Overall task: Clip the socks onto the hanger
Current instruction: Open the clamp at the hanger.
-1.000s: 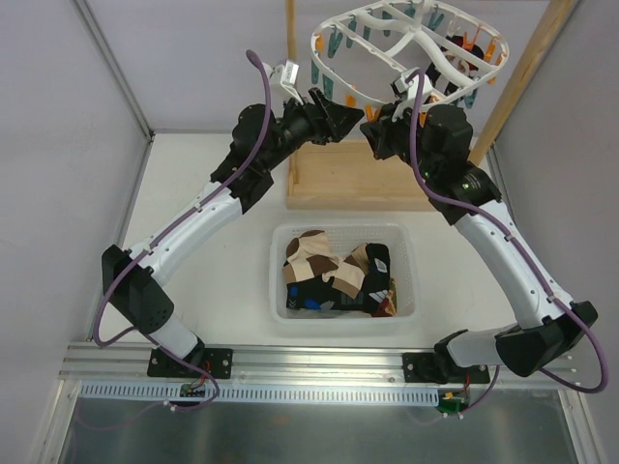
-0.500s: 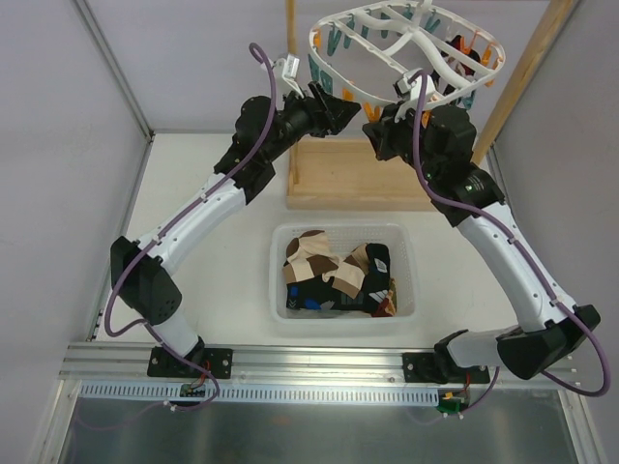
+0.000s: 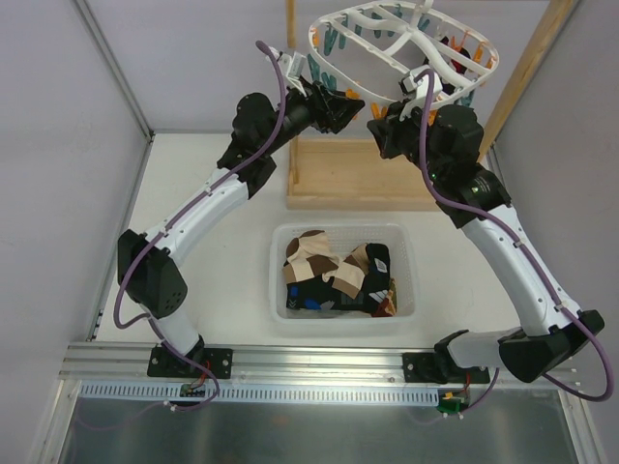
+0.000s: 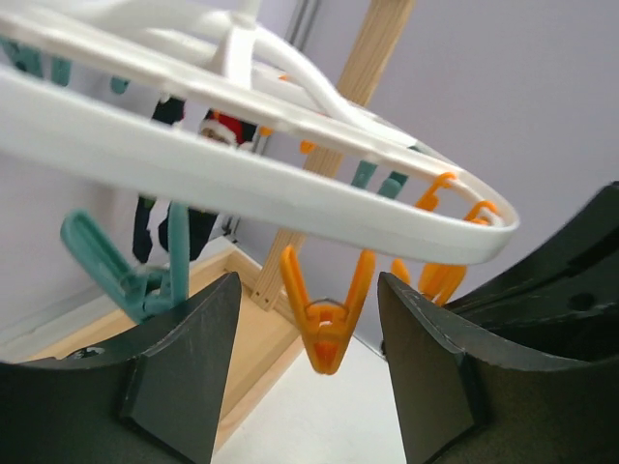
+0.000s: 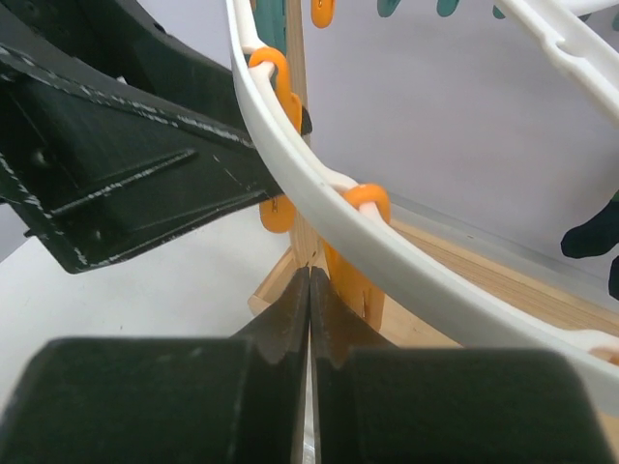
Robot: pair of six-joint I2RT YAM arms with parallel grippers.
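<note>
The white hanger (image 3: 418, 39) hangs at the top, rimmed with orange and teal pegs. The socks (image 3: 311, 253), tan, brown and black, lie heaped in a clear bin. My left gripper (image 3: 350, 104) is raised under the hanger's near rim (image 4: 242, 184). It (image 4: 308, 287) is open, and an orange peg (image 4: 326, 329) dangles between the fingers without touching either. My right gripper (image 3: 379, 121) sits just right of it, below the same rim (image 5: 387, 242). It (image 5: 309, 277) is shut with nothing in it, in front of another orange peg (image 5: 353, 280). Dark fabric (image 4: 164, 222) hangs from the hanger's far side.
The clear bin (image 3: 338, 228) stands mid-table in front of the wooden frame's base (image 3: 358, 179). The frame's slanted post (image 3: 527, 68) rises at the right. A teal peg (image 4: 126, 275) hangs just left of my left fingers. Grey walls close in both sides.
The left arm has shifted slightly, keeping its gripper up under the hanger's rim. The right gripper has lifted slightly. The hanger has shifted a little.
</note>
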